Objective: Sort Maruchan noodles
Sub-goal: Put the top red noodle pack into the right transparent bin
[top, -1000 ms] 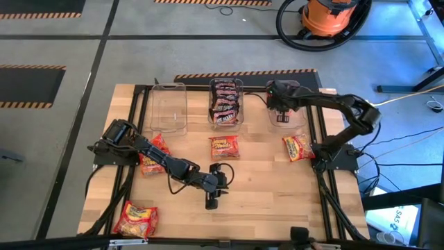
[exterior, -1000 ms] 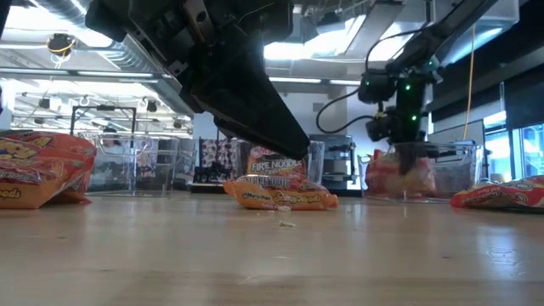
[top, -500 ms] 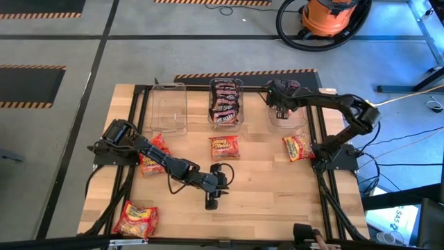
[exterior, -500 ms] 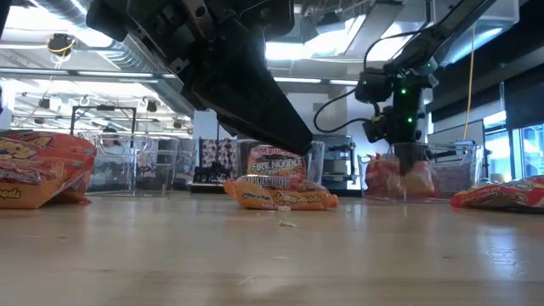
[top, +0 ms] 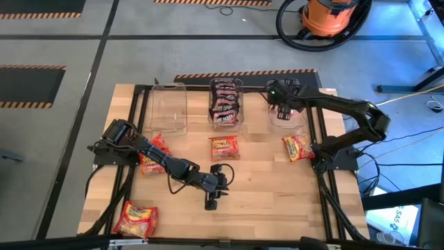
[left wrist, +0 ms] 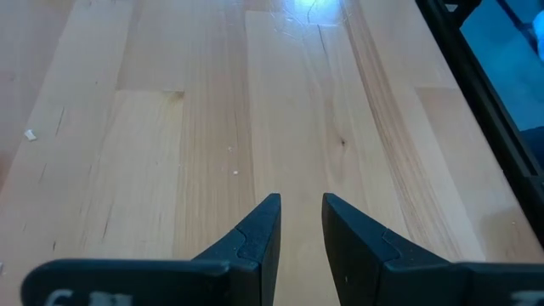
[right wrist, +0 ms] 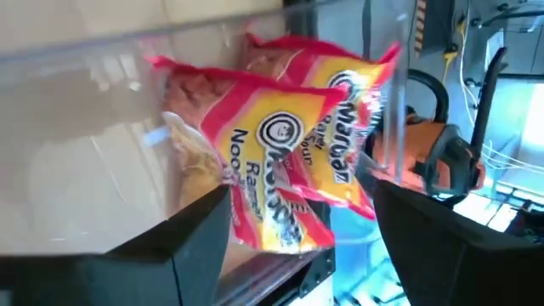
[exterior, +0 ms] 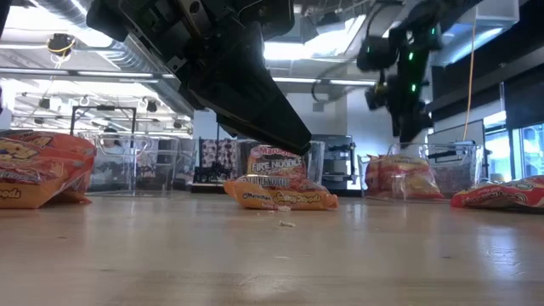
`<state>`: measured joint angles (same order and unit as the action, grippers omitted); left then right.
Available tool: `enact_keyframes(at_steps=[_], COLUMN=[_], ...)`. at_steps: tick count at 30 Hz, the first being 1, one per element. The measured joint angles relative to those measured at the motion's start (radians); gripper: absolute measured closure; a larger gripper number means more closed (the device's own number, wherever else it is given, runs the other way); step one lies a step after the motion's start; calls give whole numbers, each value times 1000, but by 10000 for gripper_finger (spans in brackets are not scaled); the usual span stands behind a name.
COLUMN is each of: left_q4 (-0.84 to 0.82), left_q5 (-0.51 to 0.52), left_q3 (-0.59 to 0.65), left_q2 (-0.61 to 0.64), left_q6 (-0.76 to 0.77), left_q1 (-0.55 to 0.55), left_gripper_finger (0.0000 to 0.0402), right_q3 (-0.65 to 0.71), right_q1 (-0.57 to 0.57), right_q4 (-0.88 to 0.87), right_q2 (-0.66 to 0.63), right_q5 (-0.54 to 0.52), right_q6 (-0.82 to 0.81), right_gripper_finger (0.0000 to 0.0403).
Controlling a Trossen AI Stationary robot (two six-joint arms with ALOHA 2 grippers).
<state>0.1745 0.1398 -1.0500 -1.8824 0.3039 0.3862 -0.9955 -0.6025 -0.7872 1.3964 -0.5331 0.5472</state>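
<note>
The wooden bench [top: 263, 180] is sitting on a grey taped floor, an orange vacuum [top: 326, 15] behind it. The right gripper [exterior: 406, 127] is hovering open-fingered above the right bin [top: 286, 118] — a second ago it was down inside — leaving a noodle packet [right wrist: 289, 170] there. The left gripper [left wrist: 299, 223], fingers narrowly parted and empty, is resting mid-bench — unmoved.

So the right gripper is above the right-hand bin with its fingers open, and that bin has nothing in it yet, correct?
Not quite. The right-hand bin is not empty: the right wrist view shows a red and yellow noodle packet lying inside it. The rest stands: the right gripper is above that bin with its fingers open.
</note>
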Motion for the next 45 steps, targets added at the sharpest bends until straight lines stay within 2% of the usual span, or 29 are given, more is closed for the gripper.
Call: enact_keyframes(at_steps=[3, 5, 10, 13, 19, 24, 27, 37, 45], left_q4=[0, 0, 2, 2, 12, 19, 23, 22, 22], left_q5=[0, 0, 11, 28, 35, 34, 34, 35, 54], left_q3=[0, 0, 0, 0, 0, 0, 0, 0, 0], left_q2=[0, 0, 0, 0, 0, 0, 0, 0, 0], left_q6=[0, 5, 23, 23, 26, 33, 35, 53, 52], left_q1=[0, 1, 13, 18, 16, 18, 23, 28, 27], left_gripper_finger=[319, 319, 319, 319, 319, 319, 319, 319, 319], right_q3=[-51, -80, -99, -55, 73, 189, 245, 278, 220], right_q1=[44, 80, 217, 322, 459, 465, 465, 496, 628], right_q4=[-90, -183, -379, -422, -419, -420, -418, -397, -134], right_q2=[-61, -102, -201, -253, -263, -192, -134, 44, 47], right_q5=[0, 45, 336, 448, 455, 455, 447, 461, 628], right_q6=[-106, -230, -584, -721, -915, -960, -960, -961, -1029], right_gripper_finger=[146, 153, 180, 205, 292, 368, 396, 387, 386])
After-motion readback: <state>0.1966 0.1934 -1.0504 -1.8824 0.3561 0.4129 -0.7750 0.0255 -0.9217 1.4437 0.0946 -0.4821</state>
